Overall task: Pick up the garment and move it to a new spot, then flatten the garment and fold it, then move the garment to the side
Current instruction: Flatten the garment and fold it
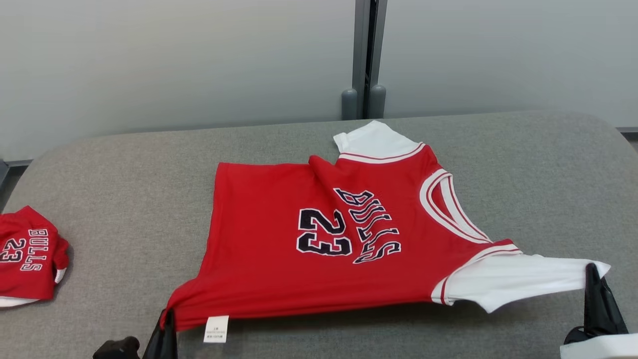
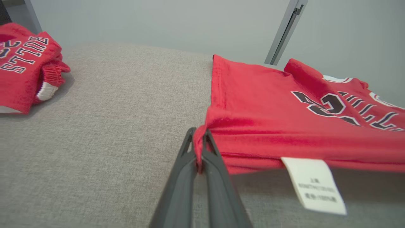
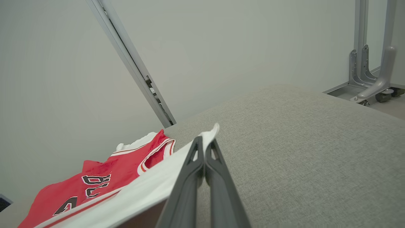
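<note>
Jersey (image 1: pixel 259 239) lies on the worktop (image 1: pixel 124 164), near edge lifted. Left fingers (image 2: pixel 180 183) clamp its red corner, right fingers (image 3: pixel 190 183) its white sleeve. I should pull both evenly so it spreads flat.

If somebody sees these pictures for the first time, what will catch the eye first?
The big red jersey with the number 23, spread in the middle of the grey cushioned surface, strikes first. The left tool pinches its bottom corner and the right tool pinches its white sleeve. A second red garment lies folded at the far left.
</note>
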`<state>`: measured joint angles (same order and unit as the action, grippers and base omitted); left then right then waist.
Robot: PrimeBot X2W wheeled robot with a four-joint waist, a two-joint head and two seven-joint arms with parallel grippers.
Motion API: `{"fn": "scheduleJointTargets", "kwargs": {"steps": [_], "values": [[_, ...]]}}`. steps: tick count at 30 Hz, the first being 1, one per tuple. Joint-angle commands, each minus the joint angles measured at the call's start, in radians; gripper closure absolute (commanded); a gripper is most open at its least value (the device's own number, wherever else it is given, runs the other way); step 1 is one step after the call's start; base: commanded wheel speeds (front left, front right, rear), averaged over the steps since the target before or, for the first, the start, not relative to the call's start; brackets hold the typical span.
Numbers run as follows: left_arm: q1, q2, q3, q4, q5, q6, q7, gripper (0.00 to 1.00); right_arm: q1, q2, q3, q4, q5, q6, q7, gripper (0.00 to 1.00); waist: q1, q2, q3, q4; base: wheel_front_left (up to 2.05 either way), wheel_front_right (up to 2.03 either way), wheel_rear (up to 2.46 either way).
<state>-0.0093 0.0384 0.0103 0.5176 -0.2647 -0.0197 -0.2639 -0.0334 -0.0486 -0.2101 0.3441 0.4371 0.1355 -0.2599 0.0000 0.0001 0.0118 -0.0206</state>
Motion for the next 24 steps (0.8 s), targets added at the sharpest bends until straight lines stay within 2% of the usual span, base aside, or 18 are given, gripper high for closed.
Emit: {"fn": "scheduleJointTargets", "kwargs": {"steps": [1, 8, 14, 18, 24], "values": [[0.039, 0.023, 0.011, -0.013, -0.015, 0.018, -0.001, 1.00, 0.034, -0.017, -0.022, -0.016, 0.018, -0.009, -0.008, 1.00, 0.0000, -0.0001, -0.027, 0.009, 0.00, 0.00, 0.00], [0.097, 0.022, 0.004, -0.077, -0.026, 0.028, -0.001, 1.00, 0.111, -0.015, -0.010, -0.062, 0.022, -0.008, -0.008, 1.00, 0.0000, -0.0001, -0.036, 0.016, 0.00, 0.00, 0.00], [0.035, 0.017, -0.019, -0.138, 0.002, 0.021, -0.001, 1.00, 0.053, -0.011, 0.012, -0.080, 0.003, -0.007, -0.008, 1.00, 0.0000, -0.0001, 0.004, 0.019, 0.00, 0.00, 0.00], [-0.050, 0.016, -0.059, -0.125, 0.008, 0.016, -0.001, 1.00, -0.053, -0.009, 0.033, -0.018, -0.034, -0.007, -0.007, 1.00, 0.0000, -0.0001, 0.070, 0.026, 0.00, 0.00, 0.00], [-0.186, 0.015, -0.118, -0.037, 0.013, 0.022, 0.000, 1.00, -0.235, -0.009, 0.037, 0.142, -0.105, -0.006, -0.007, 1.00, 0.0000, -0.0001, 0.159, 0.035, 0.00, 0.00, 0.00]]}}
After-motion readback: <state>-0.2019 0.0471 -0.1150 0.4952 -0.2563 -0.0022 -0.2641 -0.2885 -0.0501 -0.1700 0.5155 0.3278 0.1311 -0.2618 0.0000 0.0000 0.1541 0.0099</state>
